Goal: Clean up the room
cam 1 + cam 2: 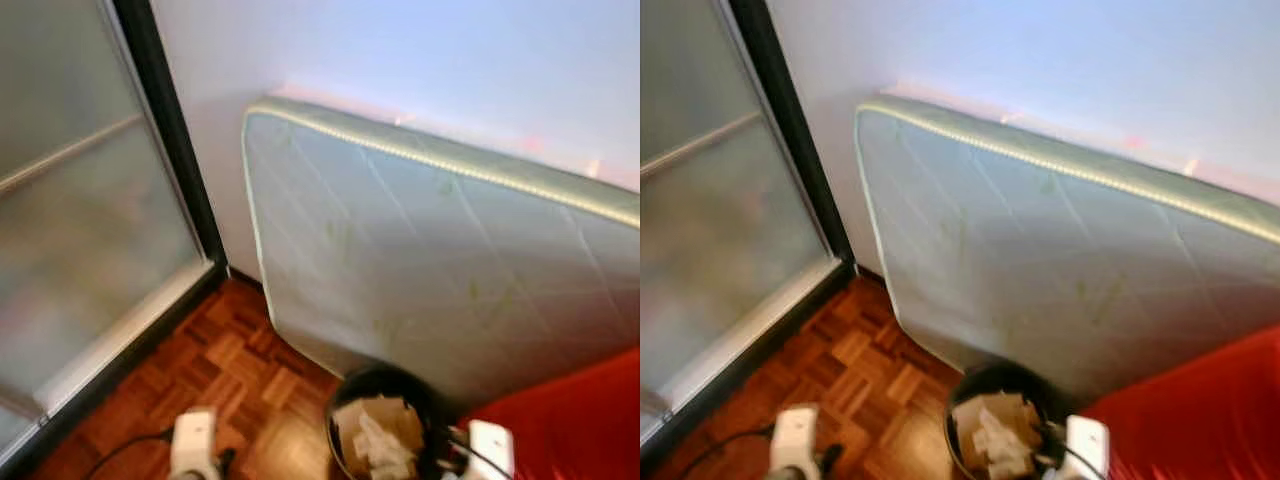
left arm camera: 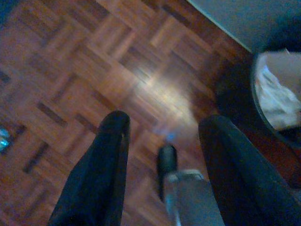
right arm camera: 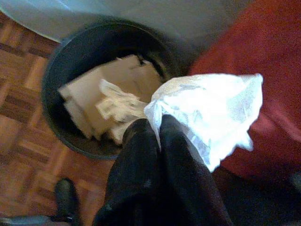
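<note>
One crumpled white plastic bag (image 3: 211,113).

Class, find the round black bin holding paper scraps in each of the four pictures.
Left eye view: round black bin, bottom centre, below the mattress.
Right eye view: bottom centre.
Left wrist view: right edge.
Right wrist view: upper left.
Shared landmark: pale quilted mattress leaning behind it.

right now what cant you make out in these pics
- Black bin: its bottom is buried under cardboard and paper in the right wrist view.
- White plastic bag: the right claw shuts on it; any contents are hidden.
- Mattress: its right end is cut off by the eye views' edge.
- Left claw: open over blurred parquet floor.
</note>
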Tool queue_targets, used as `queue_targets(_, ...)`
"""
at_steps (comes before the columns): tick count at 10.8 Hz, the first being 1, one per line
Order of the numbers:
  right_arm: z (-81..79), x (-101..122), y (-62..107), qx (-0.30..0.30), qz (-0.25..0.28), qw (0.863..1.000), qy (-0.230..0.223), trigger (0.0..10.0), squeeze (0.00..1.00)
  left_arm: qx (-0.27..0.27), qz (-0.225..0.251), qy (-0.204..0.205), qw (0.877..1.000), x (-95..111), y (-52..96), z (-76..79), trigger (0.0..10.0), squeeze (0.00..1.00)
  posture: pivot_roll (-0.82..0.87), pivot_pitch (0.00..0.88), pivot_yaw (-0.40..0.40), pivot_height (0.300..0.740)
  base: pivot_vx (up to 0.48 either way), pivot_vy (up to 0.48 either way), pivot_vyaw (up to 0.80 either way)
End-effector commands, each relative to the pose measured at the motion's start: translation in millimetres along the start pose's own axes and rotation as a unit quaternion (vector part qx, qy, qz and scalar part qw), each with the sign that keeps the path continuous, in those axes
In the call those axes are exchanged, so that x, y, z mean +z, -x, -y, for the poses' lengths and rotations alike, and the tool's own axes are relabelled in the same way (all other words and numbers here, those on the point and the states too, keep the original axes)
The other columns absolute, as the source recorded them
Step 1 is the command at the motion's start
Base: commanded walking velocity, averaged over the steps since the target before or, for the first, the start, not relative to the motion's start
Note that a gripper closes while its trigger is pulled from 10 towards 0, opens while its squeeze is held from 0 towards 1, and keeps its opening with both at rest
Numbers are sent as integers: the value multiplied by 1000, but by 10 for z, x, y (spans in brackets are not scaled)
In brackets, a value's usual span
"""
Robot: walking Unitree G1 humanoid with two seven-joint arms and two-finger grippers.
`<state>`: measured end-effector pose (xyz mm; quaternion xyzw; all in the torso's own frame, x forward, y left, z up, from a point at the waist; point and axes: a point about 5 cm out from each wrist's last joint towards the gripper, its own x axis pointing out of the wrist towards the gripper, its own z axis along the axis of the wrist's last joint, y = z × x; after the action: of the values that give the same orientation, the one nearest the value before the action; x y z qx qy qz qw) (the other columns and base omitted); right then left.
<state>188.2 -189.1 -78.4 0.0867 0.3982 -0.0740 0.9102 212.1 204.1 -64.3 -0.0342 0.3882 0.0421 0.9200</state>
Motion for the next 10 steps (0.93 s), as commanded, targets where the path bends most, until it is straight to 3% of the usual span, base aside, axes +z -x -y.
queue_targets(1, 124, -77, 34, -16, -13, 1000, -2, 10000, 0, -10, 0, -1, 1000, 17, -16, 86, 10000, 0, 18, 75, 1, 740, 255, 0, 0)
queue_targets(10, 111, -58, 29, -19, -8, 1000, -7, 10000, 0, -19, 4, 2, 1000, 24, -18, 113, 10000, 0, 19, 76, 1, 740, 27, 0, 0)
